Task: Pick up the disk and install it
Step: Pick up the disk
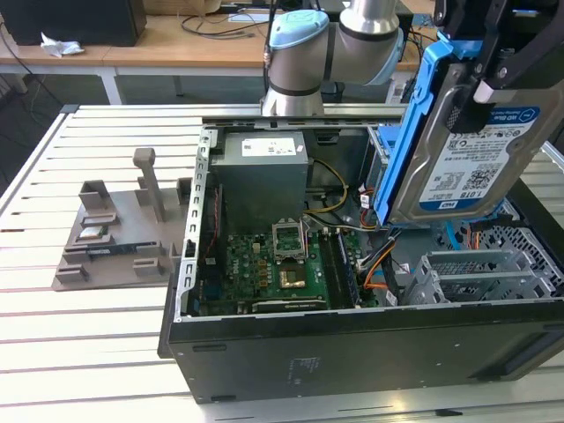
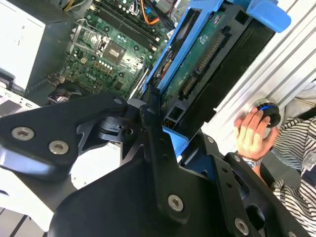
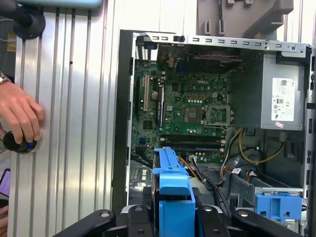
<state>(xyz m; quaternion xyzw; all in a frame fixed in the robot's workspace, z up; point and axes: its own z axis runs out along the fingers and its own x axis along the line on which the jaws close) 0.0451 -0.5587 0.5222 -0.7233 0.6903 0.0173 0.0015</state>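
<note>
As the gripper point(image 1: 483, 81) hangs above the open case point(image 1: 352, 339), we see it clamped on the disk point(image 1: 467, 163), which is held on edge in its blue bracket, clear of the motherboard point(image 1: 273, 264) below. Beside the case, a person's hand point(image 3: 19, 116) rests on a black knob point(image 3: 15, 143).

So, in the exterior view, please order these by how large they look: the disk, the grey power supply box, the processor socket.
1. Disk, but it hangs close to the camera, so its lead is unsure.
2. Power supply box.
3. Processor socket.
</note>
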